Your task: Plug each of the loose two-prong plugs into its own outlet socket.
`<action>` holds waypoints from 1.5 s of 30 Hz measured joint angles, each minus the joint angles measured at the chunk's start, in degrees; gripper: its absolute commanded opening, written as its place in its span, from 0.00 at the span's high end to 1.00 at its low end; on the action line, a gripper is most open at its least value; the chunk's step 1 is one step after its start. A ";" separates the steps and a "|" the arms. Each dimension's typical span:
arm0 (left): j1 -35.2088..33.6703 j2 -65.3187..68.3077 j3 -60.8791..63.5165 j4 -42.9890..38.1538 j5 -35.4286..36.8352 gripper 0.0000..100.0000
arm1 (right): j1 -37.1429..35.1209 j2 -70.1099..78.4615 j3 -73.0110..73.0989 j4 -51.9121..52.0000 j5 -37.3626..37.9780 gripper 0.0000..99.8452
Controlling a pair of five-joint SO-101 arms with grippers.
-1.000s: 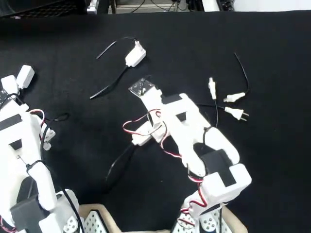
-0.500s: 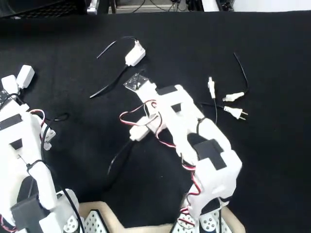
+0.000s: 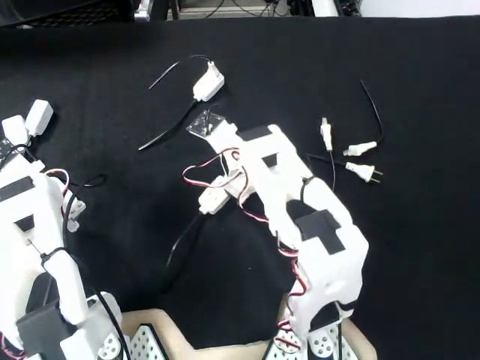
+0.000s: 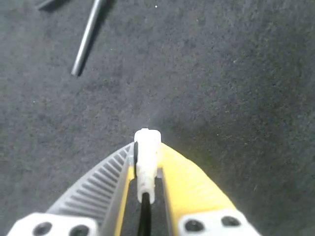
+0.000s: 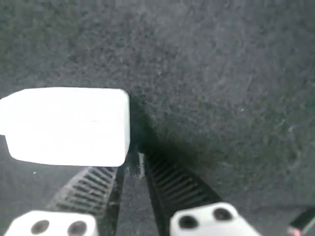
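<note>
Pinches a small white plug (image 4: 146, 162) in the left gripper (image 4: 146, 147), with grey and yellow fingers (image 4: 189, 182) closed on its sides, its black cord running back between them and its nose poking just past the tips. Hangs that claw over the black cloth (image 4: 236, 73) at the table's left side, on the left arm (image 3: 34, 217), close to two white blocks (image 3: 37, 116) at the far left. Shows a loose cord end (image 4: 87, 37) lying on the cloth beyond the held plug.

Holds the right gripper (image 3: 204, 124) at mid-table, closed on nothing, with ribbed fingers (image 5: 172, 184) meeting at the tips. Sits just to the right of the white outlet socket (image 3: 208, 84): close beside it when seen from overhead, with the socket's blunt end right beside the tips when seen from the wrist.

Shows three loose white plugs on the cloth right of the right arm (image 3: 289, 187), well apart from both claws: a far plug (image 3: 327, 133), a middle plug (image 3: 362, 149) and a near plug (image 3: 365, 175), the last with two prongs pointing right.
</note>
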 measured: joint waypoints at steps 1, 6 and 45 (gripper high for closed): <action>0.00 0.00 0.00 -0.62 0.00 0.97 | 0.00 0.00 -0.53 0.18 0.00 0.99; 0.00 0.00 0.00 -1.67 0.00 0.97 | 0.35 0.09 -3.34 -0.18 -0.09 0.99; 0.00 0.00 0.00 -1.76 0.00 0.97 | 1.05 0.44 -10.29 13.10 0.26 0.99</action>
